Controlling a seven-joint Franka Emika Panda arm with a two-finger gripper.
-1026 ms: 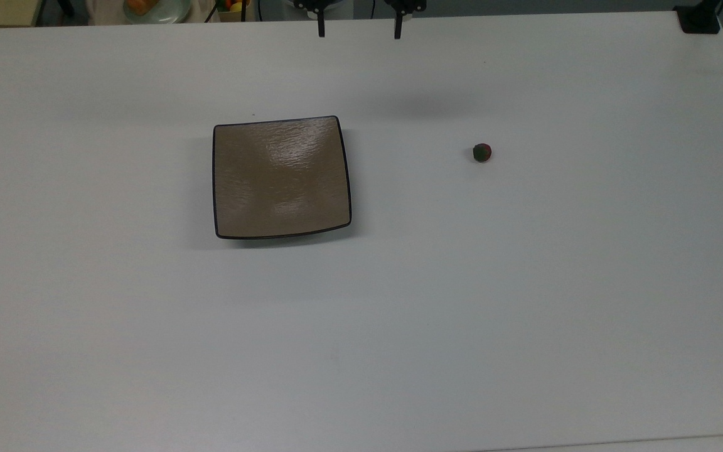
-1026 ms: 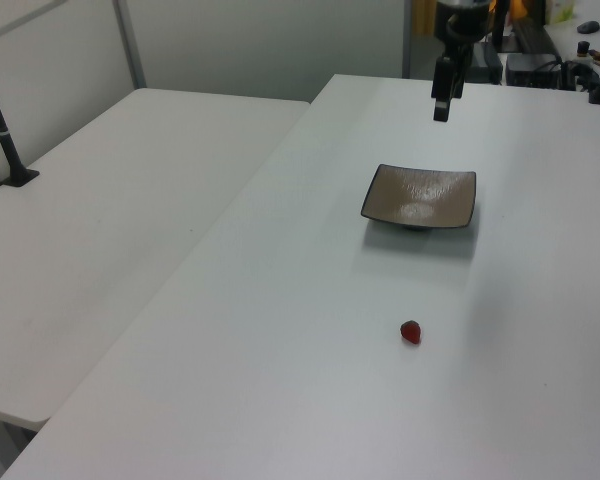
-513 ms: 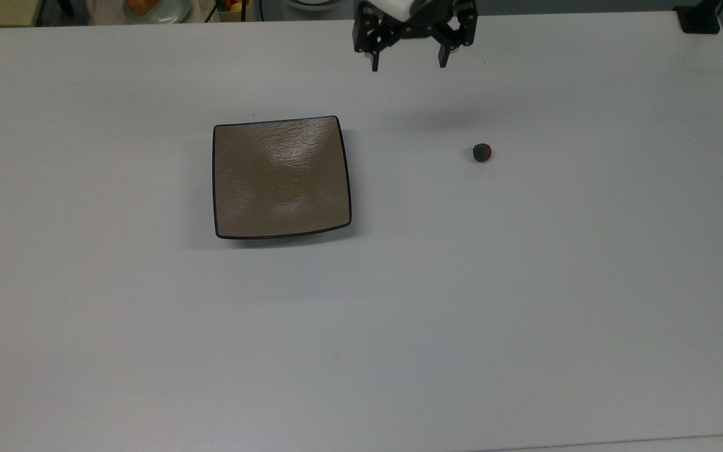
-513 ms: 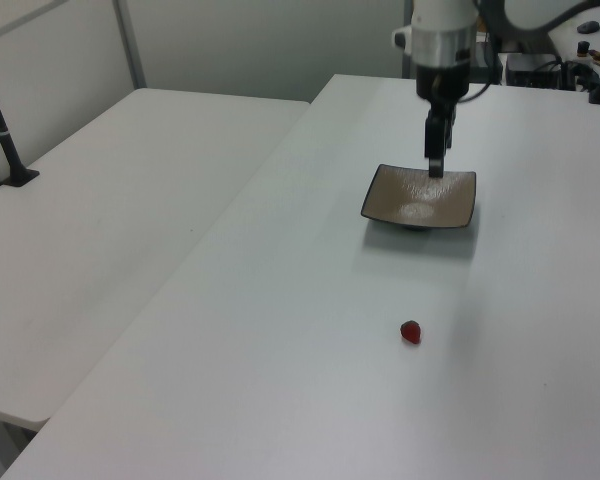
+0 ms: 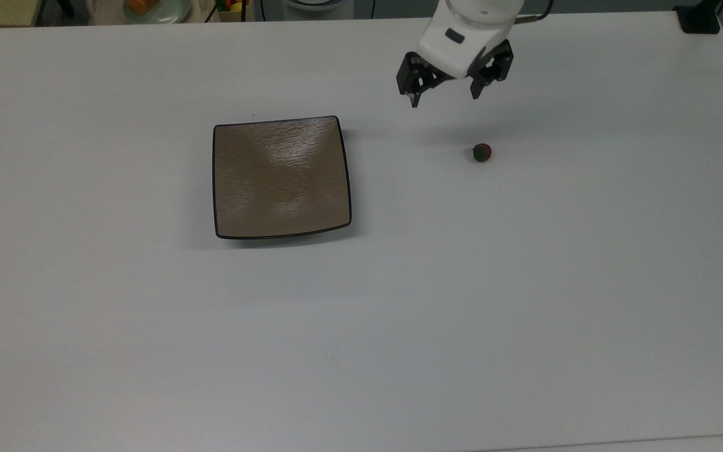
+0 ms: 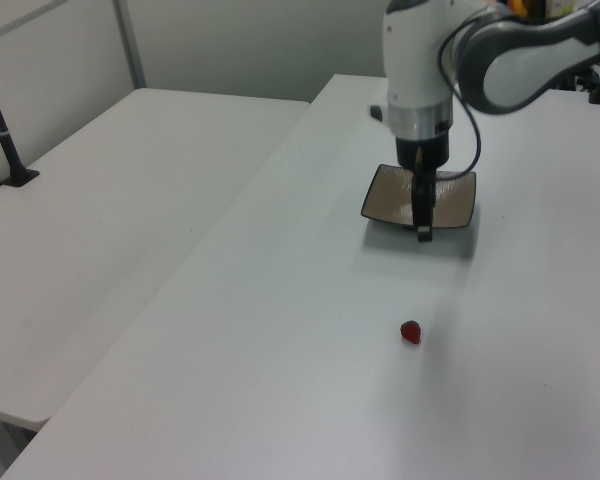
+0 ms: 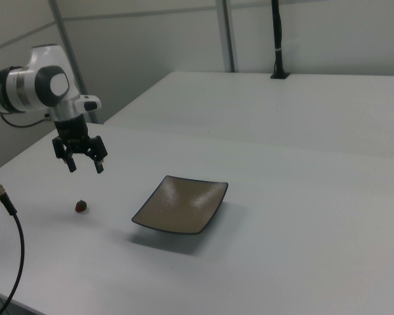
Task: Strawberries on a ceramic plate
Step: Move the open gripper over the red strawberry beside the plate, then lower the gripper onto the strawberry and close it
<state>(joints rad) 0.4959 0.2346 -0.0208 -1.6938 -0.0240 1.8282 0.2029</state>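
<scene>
My jaws (image 5: 445,100) hang spread wide and empty above the white worktop (image 5: 524,301). The strawberry (image 5: 482,152), tiny, red, dark-green-capped, lies on the bare worktop near them, well apart from the glossy tan square ceramic plate (image 5: 281,177) on the top view's left.
</scene>
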